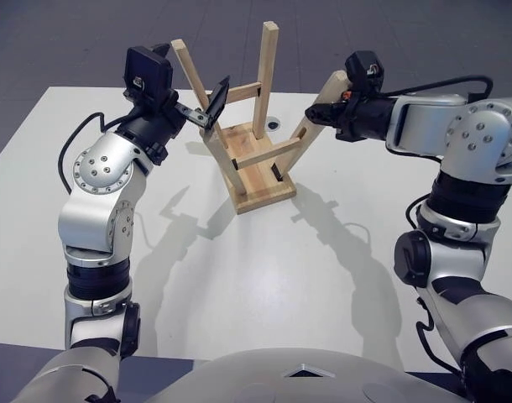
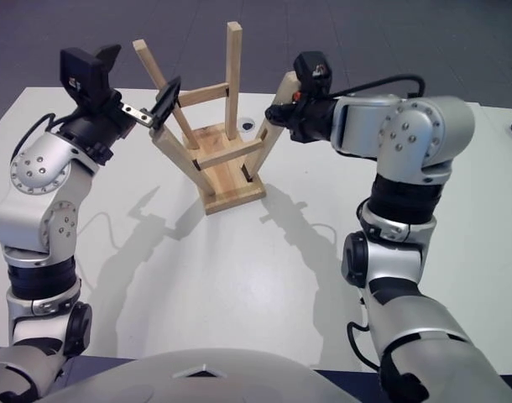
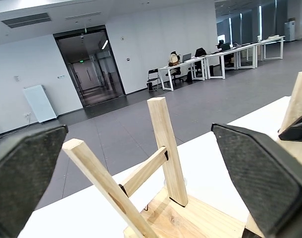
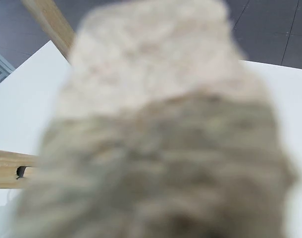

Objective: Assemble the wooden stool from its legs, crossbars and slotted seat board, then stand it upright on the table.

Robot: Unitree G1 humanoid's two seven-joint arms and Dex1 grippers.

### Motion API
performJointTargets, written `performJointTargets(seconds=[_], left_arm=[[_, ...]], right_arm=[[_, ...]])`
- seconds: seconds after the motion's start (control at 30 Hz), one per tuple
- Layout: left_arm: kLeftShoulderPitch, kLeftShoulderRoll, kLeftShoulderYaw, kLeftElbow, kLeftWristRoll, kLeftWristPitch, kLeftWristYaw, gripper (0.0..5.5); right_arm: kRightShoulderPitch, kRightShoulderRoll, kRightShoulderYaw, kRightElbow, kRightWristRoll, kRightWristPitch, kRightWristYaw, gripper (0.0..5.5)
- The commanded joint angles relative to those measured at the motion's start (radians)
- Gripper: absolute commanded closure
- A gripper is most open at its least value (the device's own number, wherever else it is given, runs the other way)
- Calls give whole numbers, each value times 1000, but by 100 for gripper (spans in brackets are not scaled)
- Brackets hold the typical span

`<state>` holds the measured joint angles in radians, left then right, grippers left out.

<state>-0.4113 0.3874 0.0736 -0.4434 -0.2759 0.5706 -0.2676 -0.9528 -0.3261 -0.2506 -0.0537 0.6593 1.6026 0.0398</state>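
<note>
I see the stool [image 1: 256, 134] upside down in the upper centre of the head views. Its seat board [image 1: 260, 186] rests flat on the white table [image 1: 264, 285], and the legs lean outward rather than stand straight up. Four legs rise out of the board's slots, and the tallest leg [image 1: 268, 75] reaches closest to the top edge of the frame. An upper crossbar [image 1: 244, 91] joins it to the far left leg [image 3: 106, 183], and a lower crossbar [image 1: 271, 153] runs between the near left leg and the right leg [image 1: 306, 134].

My right gripper [image 1: 319, 111], coming in from the right side of the frame, is clamped on the right leg just below its free end. In the right wrist view that leg sits as blurred wood directly against the lens.

My left gripper [image 1: 190, 75] is in the upper left, with its fingers [image 3: 260, 173] spread wide. The far left leg stands beyond the pads and touches neither of them.

A small round grommet [image 1: 274, 123] sits in the tabletop just behind the board.
</note>
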Motion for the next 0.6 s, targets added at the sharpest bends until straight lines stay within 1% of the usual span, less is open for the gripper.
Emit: performJointTargets(seconds=[0.03, 0.17, 0.27, 0.5, 0.6], left_arm=[[57, -20, 15, 2, 14, 33, 39, 10], [64, -31, 27, 12, 16, 41, 63, 10], [66, -40, 49, 19, 13, 52, 91, 10], [58, -47, 64, 46, 13, 69, 114, 10], [49, -51, 59, 47, 12, 68, 115, 10]], right_arm=[[-45, -40, -14, 45, 8, 12, -31, 448], [-41, -48, -13, 76, 76, 12, -53, 448], [-59, -6, -48, 88, 126, 12, -95, 448], [-93, 74, -157, 152, 263, 12, -255, 448], [-67, 91, -162, 170, 311, 12, -332, 448]])
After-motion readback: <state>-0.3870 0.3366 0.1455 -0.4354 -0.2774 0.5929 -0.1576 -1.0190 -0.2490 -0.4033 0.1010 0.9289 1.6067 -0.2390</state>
